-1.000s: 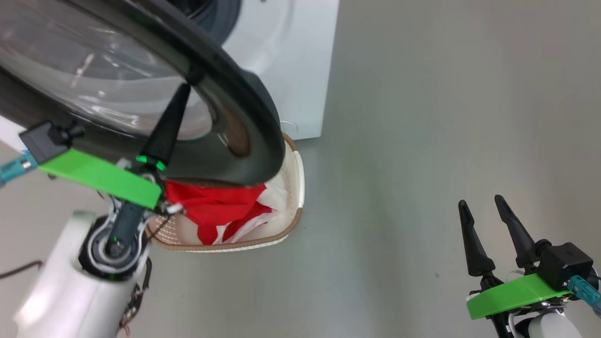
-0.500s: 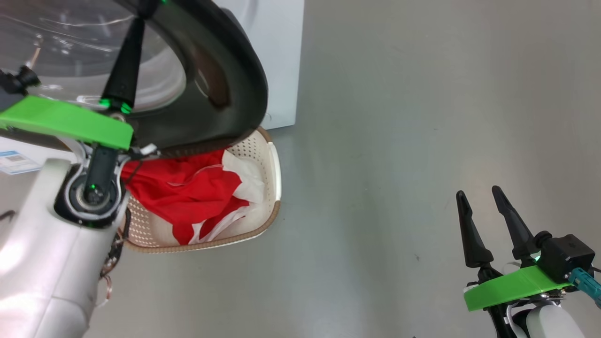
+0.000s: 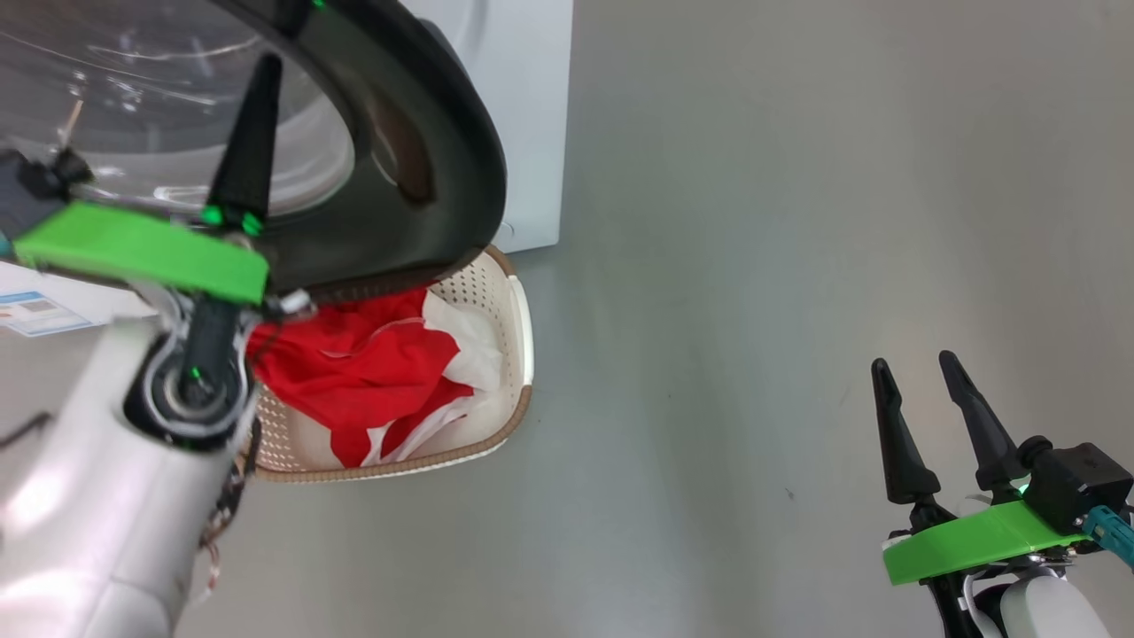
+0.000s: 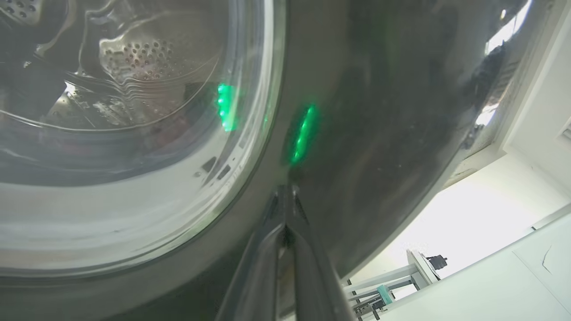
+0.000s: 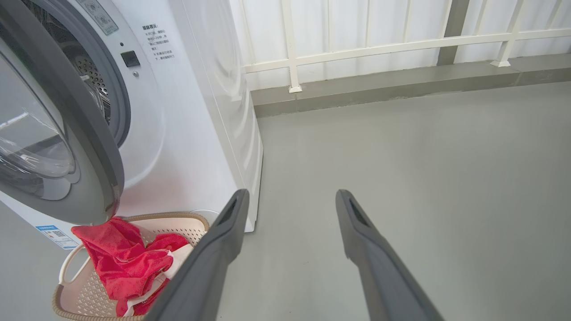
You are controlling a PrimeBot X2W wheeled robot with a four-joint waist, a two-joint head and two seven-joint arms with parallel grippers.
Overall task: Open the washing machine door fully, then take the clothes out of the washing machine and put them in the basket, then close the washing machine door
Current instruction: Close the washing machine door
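Nearby, at the lower right, the right jaws stand spread and hold nothing above the grey floor (image 3: 780, 266). On the left side, the left jaws are pressed together. Their dark fingers (image 3: 244, 151) point at the washing machine door (image 3: 461, 177), close to its glossy black rim; whether they touch it, I cannot tell. Under the lower edge of the half-open door, the clothes (image 3: 354, 381) lie inside the basket (image 3: 524, 341), which stands just beside the washing machine (image 3: 523, 106).
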